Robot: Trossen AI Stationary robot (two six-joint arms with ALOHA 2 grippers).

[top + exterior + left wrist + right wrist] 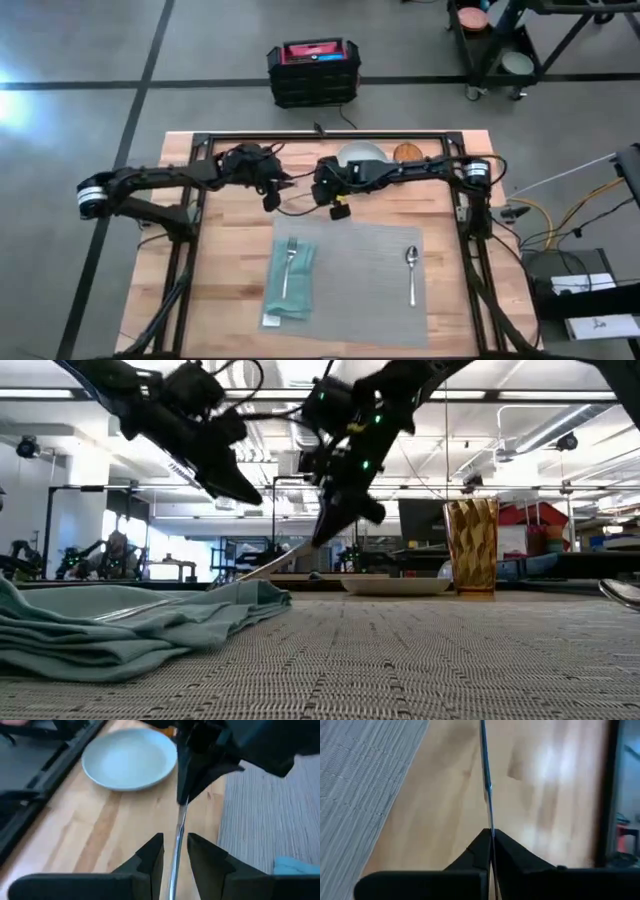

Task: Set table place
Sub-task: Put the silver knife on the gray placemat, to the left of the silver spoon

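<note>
Light wooden table carries a grey woven placemat; on it, at 9 o'clock, a teal napkin with a fork, and at 3 o'clock a spoon. Beyond the mat at 12 o'clock stand a pale plate and an amber glass. The right gripper is clamped on a thin silver knife. The left gripper is slightly parted around the knife's other end.

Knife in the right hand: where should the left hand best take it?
Grip the knife at its free end, coming from opposite the right hand, which is shut on the other end. The left hand stands open astride the thin shaft.
</note>
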